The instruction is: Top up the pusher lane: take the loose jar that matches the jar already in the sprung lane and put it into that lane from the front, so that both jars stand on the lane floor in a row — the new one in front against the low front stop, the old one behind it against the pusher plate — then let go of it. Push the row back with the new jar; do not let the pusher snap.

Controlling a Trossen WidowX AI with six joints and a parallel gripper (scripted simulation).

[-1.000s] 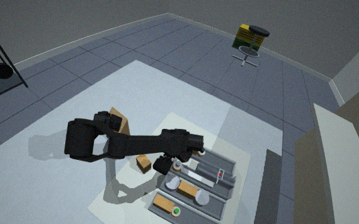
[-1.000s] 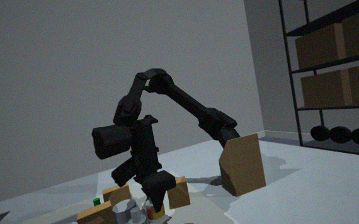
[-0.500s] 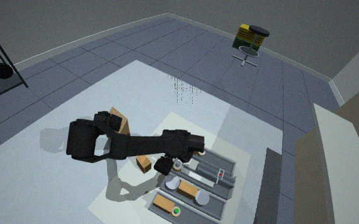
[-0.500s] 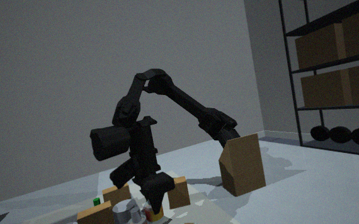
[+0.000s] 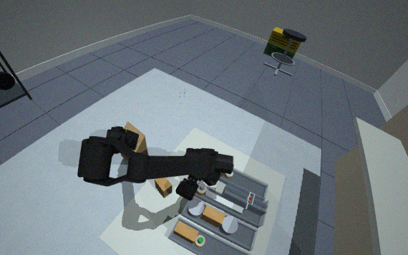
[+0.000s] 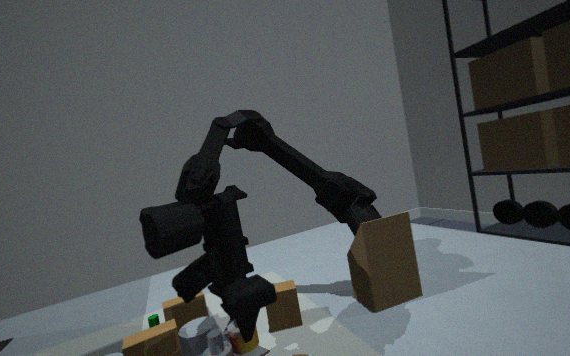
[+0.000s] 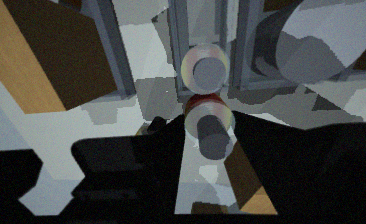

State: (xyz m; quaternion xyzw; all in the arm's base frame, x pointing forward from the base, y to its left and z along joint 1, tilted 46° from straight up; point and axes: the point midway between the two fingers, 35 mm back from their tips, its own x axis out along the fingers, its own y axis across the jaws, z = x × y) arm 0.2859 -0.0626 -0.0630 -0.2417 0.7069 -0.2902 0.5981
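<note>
My gripper (image 6: 243,334) (image 7: 206,117) is shut on a red-and-yellow jar (image 6: 253,345) (image 7: 196,122) with a grey lid. In the wrist view this jar is at the front end of the sprung lane (image 7: 179,50), close in front of the jar in the lane (image 7: 205,68) (image 5: 202,188), which has a similar grey lid. The two overlap in the wrist view; I cannot tell whether they touch. The held jar's base and most of the front stop are hidden. In the top view the arm hides the held jar. The pusher plate is not clearly visible.
A neighbouring lane holds white cylinders (image 5: 230,224) (image 7: 329,40) and a wooden block (image 5: 214,215). Another holds a wooden block (image 5: 186,231) and a green-topped jar (image 5: 200,240). A loose block (image 5: 163,187) (image 6: 285,307) and a small black-capped item (image 7: 157,124) are near the gripper.
</note>
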